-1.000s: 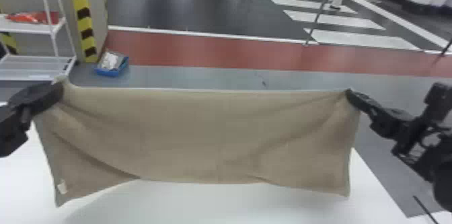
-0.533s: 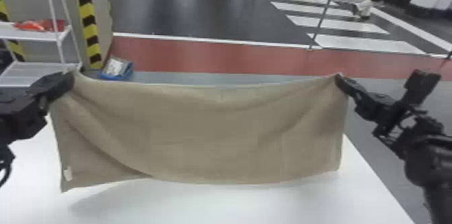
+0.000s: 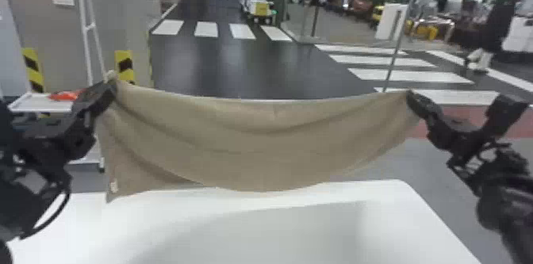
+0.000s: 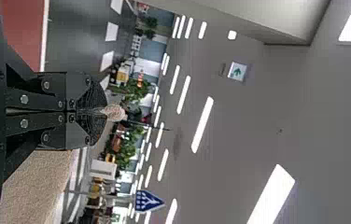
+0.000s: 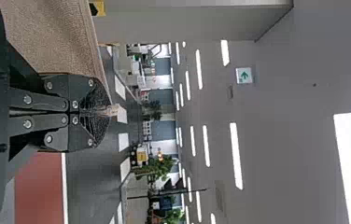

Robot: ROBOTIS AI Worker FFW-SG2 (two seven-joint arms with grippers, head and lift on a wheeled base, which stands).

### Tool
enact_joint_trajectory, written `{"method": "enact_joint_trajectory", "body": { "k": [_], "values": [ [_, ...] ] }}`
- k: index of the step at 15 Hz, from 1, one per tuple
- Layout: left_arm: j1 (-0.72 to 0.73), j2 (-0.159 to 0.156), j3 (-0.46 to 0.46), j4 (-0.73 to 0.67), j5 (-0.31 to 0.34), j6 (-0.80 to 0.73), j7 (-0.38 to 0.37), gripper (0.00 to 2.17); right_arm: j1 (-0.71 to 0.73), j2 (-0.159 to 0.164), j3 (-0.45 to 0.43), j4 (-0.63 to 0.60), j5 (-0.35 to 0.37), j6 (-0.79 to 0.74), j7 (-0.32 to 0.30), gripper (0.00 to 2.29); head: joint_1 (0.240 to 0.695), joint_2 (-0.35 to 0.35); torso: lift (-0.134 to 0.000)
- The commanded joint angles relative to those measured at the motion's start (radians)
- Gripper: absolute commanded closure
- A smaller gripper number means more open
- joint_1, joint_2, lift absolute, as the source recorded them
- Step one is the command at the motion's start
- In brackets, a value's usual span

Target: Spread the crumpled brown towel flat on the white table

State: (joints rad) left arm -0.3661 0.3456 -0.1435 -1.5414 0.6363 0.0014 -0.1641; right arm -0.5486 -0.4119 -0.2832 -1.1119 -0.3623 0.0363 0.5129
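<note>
We locate the brown rectangular cloth towel [image 3: 261,148] raised and spread in the air, its top edge sagging at mid-span. We retain its left upper corner in the black two-fingered left gripper [image 3: 111,83] and its right upper corner in the black two-fingered right gripper [image 3: 411,96]. In the wrist views, both claws are closed on the cloth, a small tuft protruding past the tips. The lower edge overlaps the far edge of the smooth white table [image 3: 277,235]; we cannot tell whether they touch. A small white label [image 3: 114,186] marks the towel's lower left corner.
</note>
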Motion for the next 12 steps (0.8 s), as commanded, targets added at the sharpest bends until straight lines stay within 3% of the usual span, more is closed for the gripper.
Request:
{"method": "enact_joint_trajectory", "body": {
  "k": [1,4,5,6,8,12],
  "values": [
    [0.061,0.003,0.001,0.030,0.013,-0.063,-0.054,1.72,0.125,-0.048,0.006,-0.035,-0.058,0.012,0.021,1.21,0.345,-0.194,-0.124],
    [0.286,-0.020,0.007,0.024,0.006,-0.229,-0.209,1.72,0.383,-0.050,-0.079,-0.126,-0.132,-0.040,0.111,1.21,0.420,-0.211,-0.124],
    [0.345,-0.025,0.004,0.021,0.002,-0.263,-0.238,1.72,0.441,-0.048,-0.102,-0.135,-0.145,-0.062,0.130,1.21,0.497,-0.231,-0.124],
    [0.398,-0.027,-0.001,0.012,-0.010,-0.297,-0.259,1.72,0.477,-0.048,-0.116,-0.147,-0.159,-0.071,0.136,1.21,0.538,-0.248,-0.124],
    [0.470,-0.028,0.002,-0.036,-0.043,-0.312,-0.255,1.72,0.553,-0.047,-0.151,-0.220,-0.194,-0.058,0.138,1.21,0.603,-0.281,-0.124],
    [0.647,-0.027,0.056,-0.175,-0.129,-0.340,-0.196,1.72,0.746,-0.010,-0.272,-0.408,-0.253,-0.037,0.165,1.21,0.673,-0.331,-0.124]
  ]
}}
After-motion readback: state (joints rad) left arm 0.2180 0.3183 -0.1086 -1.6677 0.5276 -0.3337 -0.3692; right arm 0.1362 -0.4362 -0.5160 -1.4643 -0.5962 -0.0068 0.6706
